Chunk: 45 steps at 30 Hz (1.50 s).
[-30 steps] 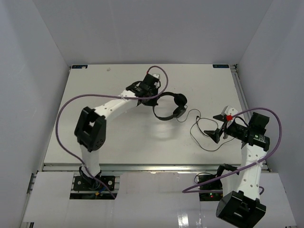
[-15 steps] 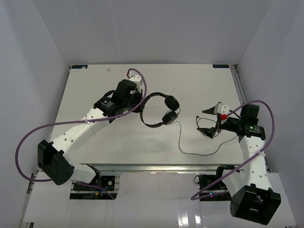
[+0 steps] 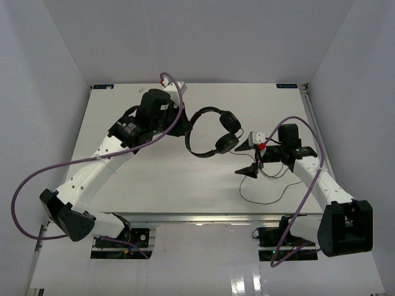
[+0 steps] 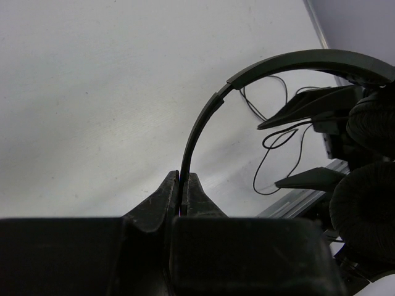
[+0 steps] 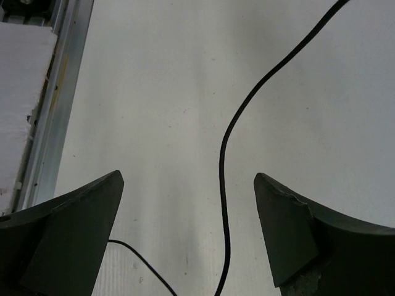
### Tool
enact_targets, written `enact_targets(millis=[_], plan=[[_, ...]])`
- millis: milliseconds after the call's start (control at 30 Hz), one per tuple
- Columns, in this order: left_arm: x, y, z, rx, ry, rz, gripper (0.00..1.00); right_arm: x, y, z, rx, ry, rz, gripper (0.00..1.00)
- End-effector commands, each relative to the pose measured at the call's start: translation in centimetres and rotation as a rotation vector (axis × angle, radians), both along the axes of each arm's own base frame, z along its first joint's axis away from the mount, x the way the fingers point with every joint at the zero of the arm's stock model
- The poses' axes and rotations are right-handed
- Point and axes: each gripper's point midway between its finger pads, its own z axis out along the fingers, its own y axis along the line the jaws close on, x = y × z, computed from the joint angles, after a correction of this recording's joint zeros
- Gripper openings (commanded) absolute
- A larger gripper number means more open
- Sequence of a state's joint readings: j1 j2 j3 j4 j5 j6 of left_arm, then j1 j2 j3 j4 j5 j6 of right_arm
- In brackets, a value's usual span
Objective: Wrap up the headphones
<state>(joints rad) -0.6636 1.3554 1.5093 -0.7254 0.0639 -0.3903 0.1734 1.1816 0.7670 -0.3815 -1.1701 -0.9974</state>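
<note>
Over the matte white table (image 3: 154,179), the left gripper (image 4: 183,184) is clamped on the thin curved headband of the black headphones (image 3: 226,143), which have two round padded earcups. A slender black cable (image 5: 226,148) snakes between the right gripper's (image 5: 187,179) wide-open, wedge-shaped jaws.

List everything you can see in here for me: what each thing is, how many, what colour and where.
headphones: one, black, mid-table, headband pinched by the left arm
headphone cable: one, thin, black, trailing over the table's right side
table: one, white, under everything
walls: three, pale grey, around the table
purple cables: two, purple, one looping off each arm
arms: two, white with black joints, based at the near edge
left fingers: two, black, shut on the headband
right fingers: two, black, wide open, cable running between them
</note>
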Motion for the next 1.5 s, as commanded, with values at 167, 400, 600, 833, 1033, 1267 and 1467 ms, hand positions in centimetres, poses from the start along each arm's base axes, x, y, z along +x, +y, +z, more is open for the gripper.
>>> enact_targets(millis=[167, 400, 600, 833, 1033, 1267, 1467], plan=[[-1.2, -0.4, 8.3, -0.174, -0.086, -0.007, 0.00, 0.9, 0.5, -2.3, 0.007, -0.050, 0.000, 0.92], [-0.8, 0.0, 10.0, -0.193, -0.125, 0.025, 0.00, -0.2, 0.5, -1.7, 0.016, -0.045, 0.012, 0.85], [-0.1, 0.1, 9.6, -0.188, -0.125, 0.046, 0.00, 0.0, -0.2, -0.2, -0.011, -0.068, -0.071, 0.88], [0.1, 0.0, 9.5, -0.223, -0.122, 0.051, 0.00, -0.4, -0.4, 0.7, -0.007, -0.053, -0.100, 0.88], [0.1, 0.0, 9.3, -0.213, -0.116, 0.039, 0.00, 0.3, -0.7, 1.2, -0.020, -0.032, -0.151, 0.88], [0.6, 1.1, 7.9, -0.165, -0.116, 0.077, 0.00, 1.6, -1.0, 2.9, -0.025, -0.009, -0.213, 0.93], [1.4, 1.5, 6.3, -0.143, -0.105, 0.093, 0.00, 0.7, -0.6, 3.6, 0.003, 0.018, -0.174, 0.97]])
